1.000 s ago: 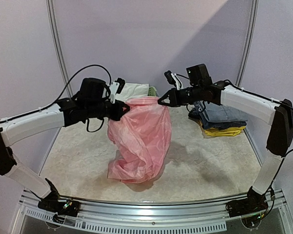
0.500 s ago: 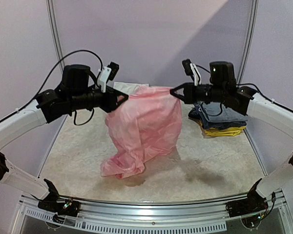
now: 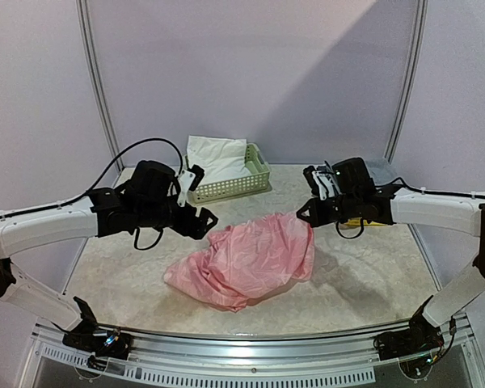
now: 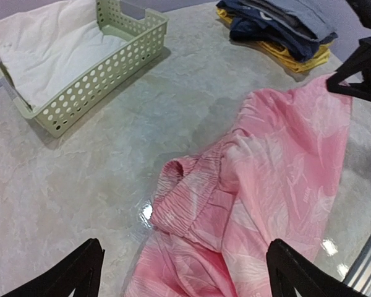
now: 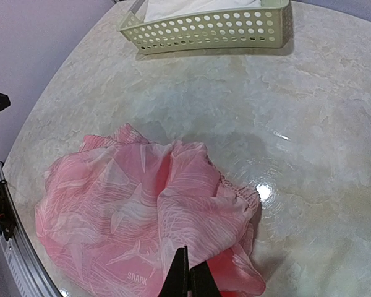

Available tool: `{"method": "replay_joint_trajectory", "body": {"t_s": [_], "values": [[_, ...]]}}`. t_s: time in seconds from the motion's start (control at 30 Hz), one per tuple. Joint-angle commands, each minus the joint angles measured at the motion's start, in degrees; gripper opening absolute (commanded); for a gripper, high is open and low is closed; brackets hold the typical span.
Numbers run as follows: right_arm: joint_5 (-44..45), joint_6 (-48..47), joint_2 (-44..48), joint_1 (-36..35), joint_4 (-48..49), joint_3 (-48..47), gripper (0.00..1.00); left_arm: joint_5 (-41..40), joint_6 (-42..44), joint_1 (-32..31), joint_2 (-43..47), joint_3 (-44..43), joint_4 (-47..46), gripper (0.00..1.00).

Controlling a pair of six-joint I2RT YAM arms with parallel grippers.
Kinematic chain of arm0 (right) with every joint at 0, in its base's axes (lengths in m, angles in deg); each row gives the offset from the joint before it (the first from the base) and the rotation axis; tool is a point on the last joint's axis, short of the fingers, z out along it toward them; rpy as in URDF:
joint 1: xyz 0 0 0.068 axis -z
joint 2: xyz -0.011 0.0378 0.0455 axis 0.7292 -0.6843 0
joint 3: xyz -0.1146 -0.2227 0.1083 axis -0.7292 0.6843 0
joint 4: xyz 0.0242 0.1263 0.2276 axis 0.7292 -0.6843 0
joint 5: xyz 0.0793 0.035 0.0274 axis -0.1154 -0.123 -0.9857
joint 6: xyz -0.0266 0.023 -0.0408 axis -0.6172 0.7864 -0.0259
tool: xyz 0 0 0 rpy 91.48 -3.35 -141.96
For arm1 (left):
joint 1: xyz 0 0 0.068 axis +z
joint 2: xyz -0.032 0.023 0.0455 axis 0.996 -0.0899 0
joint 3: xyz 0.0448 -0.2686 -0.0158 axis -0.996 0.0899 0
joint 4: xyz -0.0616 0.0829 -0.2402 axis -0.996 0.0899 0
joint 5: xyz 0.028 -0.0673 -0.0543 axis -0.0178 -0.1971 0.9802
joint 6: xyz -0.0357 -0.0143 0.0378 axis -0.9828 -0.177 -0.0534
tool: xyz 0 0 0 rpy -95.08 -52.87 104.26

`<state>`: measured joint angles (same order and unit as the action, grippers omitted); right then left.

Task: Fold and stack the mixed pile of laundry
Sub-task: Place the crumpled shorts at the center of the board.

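Change from the earlier frames: I have lowered both arms. The pink garment (image 3: 246,260), which hung stretched in the air between my two sets of fingers, now lies crumpled on the tabletop (image 3: 129,259).

My left fingers (image 3: 204,223) have let go. They are spread wide with nothing between them.

My right fingers (image 5: 188,272) remain pressed fully together, pinching the garment's corner at its 2 o'clock end.

Position, top view:
- The pink garment occupies the middle of the tabletop.
- My left fingers sit just off its 10 o'clock edge, clear of the cloth.
- In the left wrist view, the gathered waistband lies just ahead of the open tips.
- The white piece (image 3: 214,153) rests in the basket (image 3: 255,174) at 12 o'clock from the garment, well apart from both sets of fingers.
- The folded clothes (image 4: 284,31) lie beyond my right fingers.
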<state>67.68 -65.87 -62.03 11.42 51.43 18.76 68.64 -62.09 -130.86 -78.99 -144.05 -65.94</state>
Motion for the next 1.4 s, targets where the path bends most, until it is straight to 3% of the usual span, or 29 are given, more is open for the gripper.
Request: {"method": "replay_joint_trajectory", "body": {"t_s": [0.0,0.23,0.47,1.0,1.37], "values": [[0.79,-0.76,-0.79,-0.03,1.79,1.89,0.0,-6.33,-2.32,-0.57,-2.78,2.94,-2.26,0.93],[2.06,-1.3,-0.47,-0.1,4.55,4.77,0.0,-8.27,-0.08,-0.61,-1.83,10.12,-15.03,0.88],[0.81,-3.91,-0.48,-0.05,8.37,6.68,0.0,-5.28,3.46,-0.56,-2.74,11.23,-21.47,0.88],[-5.75,-2.32,6.17,-0.05,23.53,23.26,0.0,-3.27,6.87,-0.56,-8.71,7.84,-23.23,0.83],[-0.69,4.54,6.86,-0.05,27.84,30.55,0.0,-5.27,1.41,1.99,-8.33,11.43,-25.49,0.73]]}}
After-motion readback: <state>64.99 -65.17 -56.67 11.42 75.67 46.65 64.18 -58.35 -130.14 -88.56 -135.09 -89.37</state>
